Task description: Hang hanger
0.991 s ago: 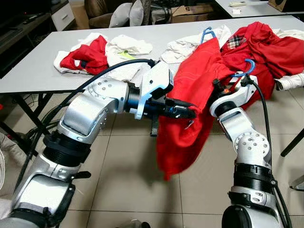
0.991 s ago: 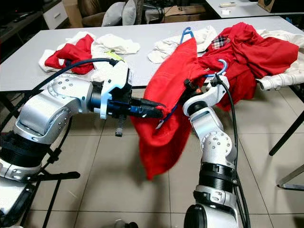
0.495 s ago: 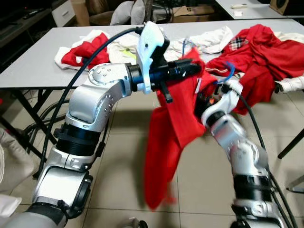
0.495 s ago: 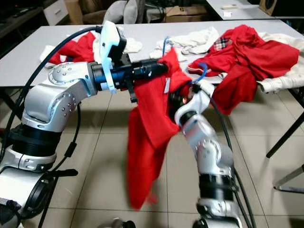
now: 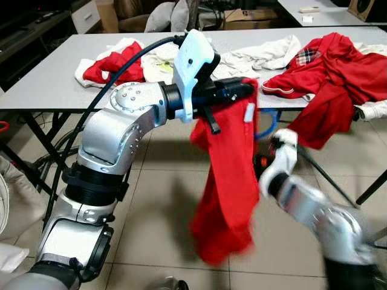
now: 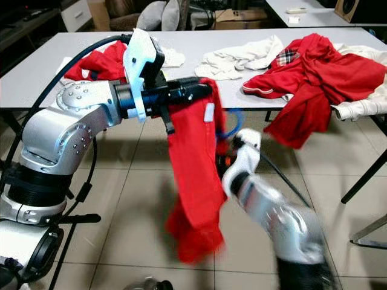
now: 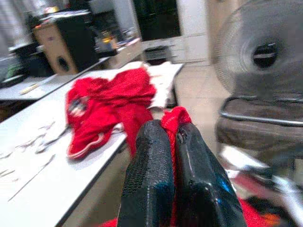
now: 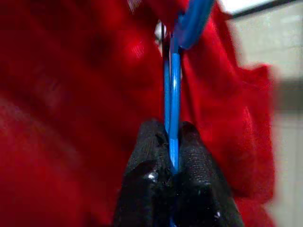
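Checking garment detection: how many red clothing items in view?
3: red garment hanging from the left gripper, red pile on the table's left, red heap on its right. More may be hidden underneath.

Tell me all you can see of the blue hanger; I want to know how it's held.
The blue hanger is a thin, glossy rod, plastic by its look, with a curved hook at its far end. The right gripper is shut on its straight part. Red garment lies close around it, and the left gripper pinches that cloth. In the head views a blurred blue loop shows beside the hanging garment, below the table edge.
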Motion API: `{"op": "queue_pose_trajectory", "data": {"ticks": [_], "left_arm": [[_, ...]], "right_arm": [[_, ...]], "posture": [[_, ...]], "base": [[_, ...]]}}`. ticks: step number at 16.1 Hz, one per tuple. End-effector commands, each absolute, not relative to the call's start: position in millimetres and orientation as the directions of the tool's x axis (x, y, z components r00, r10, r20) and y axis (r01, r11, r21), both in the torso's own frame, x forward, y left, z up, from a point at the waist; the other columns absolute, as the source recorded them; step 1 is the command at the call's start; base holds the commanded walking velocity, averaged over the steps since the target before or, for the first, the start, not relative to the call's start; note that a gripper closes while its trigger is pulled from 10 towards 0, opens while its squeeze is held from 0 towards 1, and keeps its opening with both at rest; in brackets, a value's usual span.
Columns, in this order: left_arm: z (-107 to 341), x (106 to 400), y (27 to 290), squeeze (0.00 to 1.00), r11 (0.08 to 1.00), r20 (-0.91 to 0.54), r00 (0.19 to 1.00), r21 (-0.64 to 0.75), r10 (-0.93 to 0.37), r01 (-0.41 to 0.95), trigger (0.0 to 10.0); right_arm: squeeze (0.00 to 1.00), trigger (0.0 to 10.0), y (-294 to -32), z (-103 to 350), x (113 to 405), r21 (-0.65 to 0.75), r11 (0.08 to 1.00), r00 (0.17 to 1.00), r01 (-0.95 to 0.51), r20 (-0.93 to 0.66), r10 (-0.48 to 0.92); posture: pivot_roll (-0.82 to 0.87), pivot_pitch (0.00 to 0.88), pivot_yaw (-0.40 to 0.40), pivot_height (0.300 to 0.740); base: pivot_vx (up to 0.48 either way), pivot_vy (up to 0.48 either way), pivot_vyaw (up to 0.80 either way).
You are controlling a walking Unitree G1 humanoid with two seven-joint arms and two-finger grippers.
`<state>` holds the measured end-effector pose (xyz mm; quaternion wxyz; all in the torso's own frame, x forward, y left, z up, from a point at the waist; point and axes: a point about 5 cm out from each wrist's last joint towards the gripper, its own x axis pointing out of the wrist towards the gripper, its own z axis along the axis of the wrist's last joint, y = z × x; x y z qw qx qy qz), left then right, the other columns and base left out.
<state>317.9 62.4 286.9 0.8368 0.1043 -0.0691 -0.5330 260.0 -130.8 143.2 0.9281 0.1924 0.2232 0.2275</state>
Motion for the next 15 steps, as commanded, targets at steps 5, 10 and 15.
{"op": "queue_pose_trajectory", "data": {"ticks": [5, 10, 15], "left_arm": [[305.8, 323.2, 65.4, 0.00, 0.497, 0.048, 0.503, 0.265, -0.863, 0.826, 0.0], [297.5, 328.2, 69.6, 0.00, 0.528, -0.028, 0.571, 0.343, -0.821, 0.777, 0.0], [280.0, 338.0, 79.5, 0.00, 0.551, -0.137, 0.642, 0.400, -0.754, 0.733, 0.0]], "right_arm": [[0.00, 10.0, -133.7, 128.7, 238.3, 0.389, 0.861, 0.715, -0.327, -0.494, 0.495], [0.00, 10.0, -140.9, 135.7, 217.4, 0.324, 0.860, 0.663, -0.395, -0.547, 0.511], [0.00, 10.0, -159.0, 157.4, 211.8, 0.136, 0.900, 0.722, -0.415, -0.553, 0.416]], "posture": [[-0.09, 0.000, 0.076, 0.740], [-0.09, 0.000, 0.076, 0.740], [-0.10, 0.000, 0.081, 0.740]], "base": [[0.000, 0.000, 0.00], [0.000, 0.000, 0.00], [0.000, 0.000, 0.00]]}}
